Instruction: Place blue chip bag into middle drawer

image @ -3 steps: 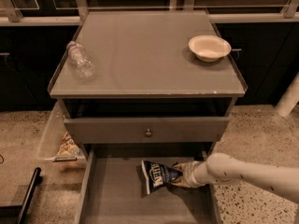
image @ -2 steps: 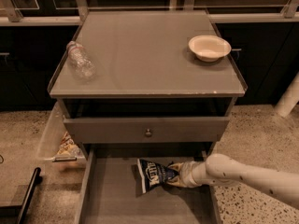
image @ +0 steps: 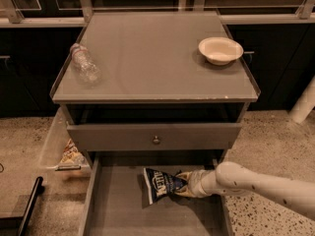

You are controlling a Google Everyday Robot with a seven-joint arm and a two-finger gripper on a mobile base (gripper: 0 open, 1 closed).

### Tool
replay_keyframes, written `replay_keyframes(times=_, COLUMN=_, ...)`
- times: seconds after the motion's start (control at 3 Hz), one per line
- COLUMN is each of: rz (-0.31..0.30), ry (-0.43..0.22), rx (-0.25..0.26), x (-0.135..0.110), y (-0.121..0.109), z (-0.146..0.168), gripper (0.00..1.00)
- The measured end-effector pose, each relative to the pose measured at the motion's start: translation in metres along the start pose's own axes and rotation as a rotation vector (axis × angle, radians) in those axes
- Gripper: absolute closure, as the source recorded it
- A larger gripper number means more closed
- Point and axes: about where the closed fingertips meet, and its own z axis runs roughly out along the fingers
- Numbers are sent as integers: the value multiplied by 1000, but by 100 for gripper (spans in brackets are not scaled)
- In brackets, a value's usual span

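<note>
The light was dim and warm, falling from above onto the desk [image: 157, 58], whose smooth top carried a soft pale sheen beside the bottle [image: 84, 69]. The bowl [image: 220, 49] was the brightest spot. The recess under the top lay in deep shadow. In the murky middle drawer [image: 118, 205], the gripper [image: 181, 184], letting go of the blue chip bag [image: 158, 186], threw a dark shadow beneath it. The background was nearly black.

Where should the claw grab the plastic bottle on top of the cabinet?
Around its middle, coming straight down from above. The bottle lies on its side on the cabinet top, so its round body is probably easiest to pinch across its width. Right now the claw is low in the open drawer, letting go of the chip bag at its right edge.
</note>
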Motion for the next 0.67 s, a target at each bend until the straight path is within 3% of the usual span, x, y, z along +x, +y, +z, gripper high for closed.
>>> replay_keyframes(times=0.67, rz=0, ry=0, rx=0, x=0, y=0, z=0, gripper=12)
